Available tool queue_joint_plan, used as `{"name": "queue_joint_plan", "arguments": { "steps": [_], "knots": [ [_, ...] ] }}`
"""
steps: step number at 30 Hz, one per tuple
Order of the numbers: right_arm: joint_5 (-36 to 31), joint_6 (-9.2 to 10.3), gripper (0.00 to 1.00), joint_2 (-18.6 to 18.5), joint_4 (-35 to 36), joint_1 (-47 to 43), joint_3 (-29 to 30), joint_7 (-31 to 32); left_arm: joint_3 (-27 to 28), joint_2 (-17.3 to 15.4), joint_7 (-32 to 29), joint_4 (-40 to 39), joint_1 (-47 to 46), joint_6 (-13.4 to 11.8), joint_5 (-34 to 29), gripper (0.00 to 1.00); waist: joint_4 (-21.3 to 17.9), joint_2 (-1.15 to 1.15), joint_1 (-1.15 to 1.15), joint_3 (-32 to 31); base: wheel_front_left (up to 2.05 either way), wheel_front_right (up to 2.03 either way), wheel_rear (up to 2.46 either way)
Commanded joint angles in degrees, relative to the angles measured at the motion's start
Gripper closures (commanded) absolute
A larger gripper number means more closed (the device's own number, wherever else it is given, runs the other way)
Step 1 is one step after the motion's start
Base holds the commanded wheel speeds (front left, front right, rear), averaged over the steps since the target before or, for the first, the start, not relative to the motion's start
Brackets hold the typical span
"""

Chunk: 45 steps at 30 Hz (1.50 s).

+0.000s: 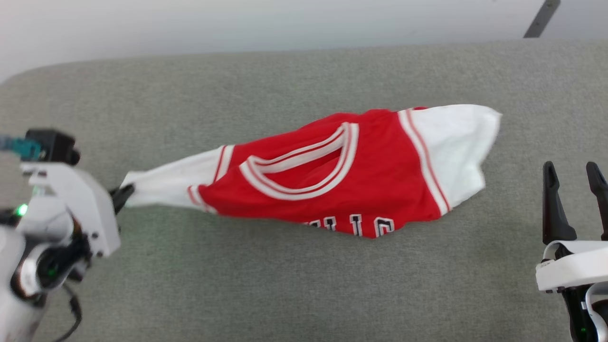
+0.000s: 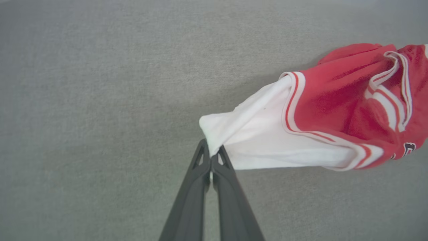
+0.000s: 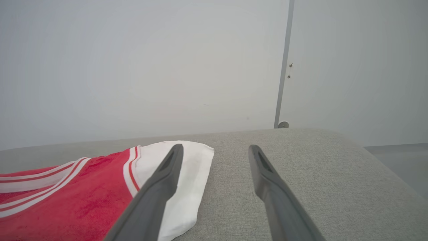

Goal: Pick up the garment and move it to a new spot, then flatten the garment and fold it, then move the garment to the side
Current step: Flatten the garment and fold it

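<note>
The garment (image 1: 332,180) is a red jersey with white sleeves, striped trim and a round neck, stretched across the middle of a grey padded surface (image 1: 285,285). My left gripper (image 1: 124,194) is shut on the tip of its left white sleeve (image 2: 260,140); in the left wrist view the fingers (image 2: 200,167) pinch the sleeve's corner and the cloth pulls taut away from them. My right gripper (image 1: 572,175) stands open at the right edge, apart from the other white sleeve (image 1: 456,147). In the right wrist view its open fingers (image 3: 167,180) frame that sleeve's end (image 3: 190,187). Black-and-white lettering (image 1: 361,225) peeks at the lower hem.
The grey surface has bare room on all sides of the garment. A pale wall (image 1: 237,23) runs behind it, with a dark bar (image 1: 541,19) at the upper right. In the right wrist view a thin vertical post (image 3: 282,83) stands behind the surface's rounded right edge (image 3: 367,150).
</note>
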<state>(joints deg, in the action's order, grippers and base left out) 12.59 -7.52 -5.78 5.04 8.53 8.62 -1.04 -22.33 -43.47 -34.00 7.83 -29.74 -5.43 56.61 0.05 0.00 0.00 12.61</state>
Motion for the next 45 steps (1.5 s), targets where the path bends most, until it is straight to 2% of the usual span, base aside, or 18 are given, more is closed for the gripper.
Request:
{"name": "queue_joint_plan", "arguments": {
  "steps": [1, 5, 8, 15, 17, 18, 19, 20, 21, 30, 35, 38, 45],
  "knots": [
    [-0.30, 0.06, 0.00, -0.07, 0.19, -1.01, -0.02, 0.17, 0.48, -0.87, 0.21, -0.63, 2.08, -0.94, 0.29, 1.00, 0.99, 0.00, 0.00, -0.93, 0.00, 0.00, 0.00],
    [-0.06, 0.06, 0.00, -0.06, 0.24, -1.05, -0.25, 0.41, 1.76, -2.80, 0.66, -1.45, 6.72, -2.88, 1.12, 1.00, 1.09, 0.00, 0.00, -1.27, 0.00, 0.00, 0.00],
    [0.08, 0.06, 0.00, -0.02, 0.04, -1.22, -0.40, 0.46, 2.47, -3.12, 1.46, -1.22, 9.58, -3.11, 2.11, 1.00, 0.90, 0.00, 0.00, -1.46, 0.00, 0.00, 0.00],
    [0.18, 0.06, 0.00, 0.20, -0.54, -1.82, -0.75, 0.34, 2.22, -1.58, 4.04, 1.97, 13.66, -1.38, 3.21, 0.98, 0.18, 0.00, 0.00, -2.34, 0.00, 0.00, 0.00],
    [0.25, 0.06, 0.00, 0.25, -0.68, -2.01, -0.79, 0.32, 2.04, -0.89, 4.78, 3.35, 14.07, -0.70, 3.47, 0.77, 0.02, 0.00, 0.00, -2.65, 0.00, 0.00, 0.00],
    [0.34, 0.06, 0.00, 0.17, -0.85, -2.10, -0.78, 0.24, 1.88, -0.74, 5.06, 3.88, 14.11, -0.55, 3.28, 0.61, -0.02, 0.00, 0.00, -2.81, 0.00, 0.00, 0.00],
    [0.40, 0.06, 0.00, 0.06, -0.98, -2.22, -0.83, 0.20, 1.83, -0.51, 5.41, 4.37, 13.97, -0.41, 3.09, 0.41, -0.02, 0.00, 0.00, -2.98, 0.00, 0.00, 0.00],
    [0.44, 0.06, 0.00, 0.02, -1.04, -2.30, -0.92, 0.19, 1.74, -0.32, 5.49, 4.84, 13.71, -0.21, 3.04, 0.05, -0.04, 0.00, 0.00, -3.15, 0.00, 0.00, 0.00],
    [0.46, 0.06, 0.00, 0.03, -1.09, -2.35, -0.94, 0.26, 1.60, -0.38, 5.43, 5.17, 13.33, -0.17, 2.84, 0.00, -0.07, 0.00, 0.00, -3.34, 0.00, 0.00, 0.00],
    [0.48, 0.06, 0.00, 0.16, -0.74, -3.01, -1.26, 0.47, 0.84, -1.36, 2.50, 2.65, 7.99, -0.13, 1.87, 0.00, -0.71, 0.00, 0.00, -4.65, 0.00, 0.00, 0.00],
    [0.74, 0.06, 0.00, 0.24, -0.63, -3.43, -1.47, 0.42, -1.42, -0.52, -2.84, -1.17, 4.31, 1.25, 3.05, 0.00, -1.43, 0.00, 0.00, -4.90, 0.00, 0.00, 0.00],
    [0.87, 0.06, 0.00, 0.19, -0.64, -3.20, -1.57, 0.25, -3.73, -0.51, -7.18, -1.87, 2.12, 0.90, 2.36, 0.00, -1.84, 0.00, 0.00, -4.62, 0.00, 0.00, 0.00],
    [1.05, 0.06, 0.00, 0.43, -0.56, -2.24, -1.83, -0.08, -7.17, 0.08, -12.16, 0.21, -1.51, 1.30, 0.74, 0.00, -3.32, 0.00, 0.00, -3.08, 0.00, 0.00, 0.00]
  ]
}}
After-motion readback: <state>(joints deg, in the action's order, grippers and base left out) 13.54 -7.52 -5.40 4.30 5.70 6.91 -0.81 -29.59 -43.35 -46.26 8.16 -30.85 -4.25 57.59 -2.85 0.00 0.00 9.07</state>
